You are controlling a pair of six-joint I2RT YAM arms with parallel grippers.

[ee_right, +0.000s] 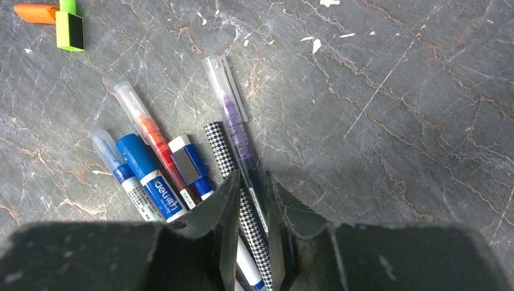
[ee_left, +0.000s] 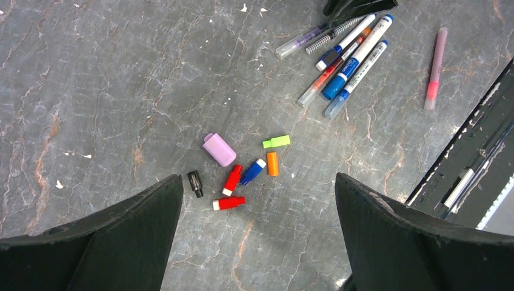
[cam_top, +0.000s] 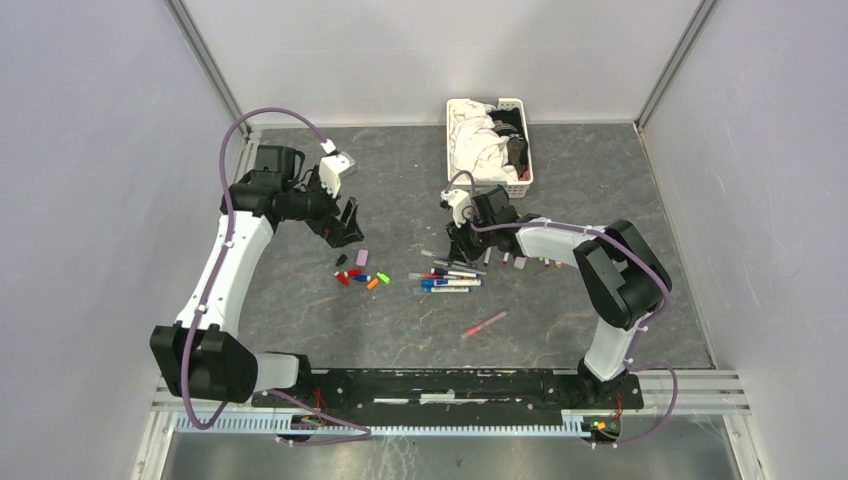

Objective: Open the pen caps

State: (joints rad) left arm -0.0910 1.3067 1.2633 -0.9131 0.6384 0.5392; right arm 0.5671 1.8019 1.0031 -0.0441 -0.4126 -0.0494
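Observation:
Several loose pen caps [ee_left: 229, 203] lie in a small group on the table: lilac [ee_left: 219, 149], black [ee_left: 195, 183], two red, blue [ee_left: 252, 172], orange [ee_left: 273, 163] and green [ee_left: 276, 142]. My left gripper [ee_left: 259, 188] hovers above them, open and empty; in the top view it [cam_top: 345, 228] is just behind the caps [cam_top: 358, 272]. A bunch of pens [cam_top: 450, 278] lies at table centre. My right gripper [ee_right: 251, 179] is down on it, closing on a clear purple pen [ee_right: 233, 121], with a houndstooth pen [ee_right: 218, 145] also between the fingers.
A white slatted basket [cam_top: 520, 150] of cloths stands at the back, behind the right arm. A pink-red pen [cam_top: 485, 323] lies alone toward the front. A few small caps [cam_top: 520, 262] lie by the right forearm. The black base rail [cam_top: 450, 385] runs along the near edge.

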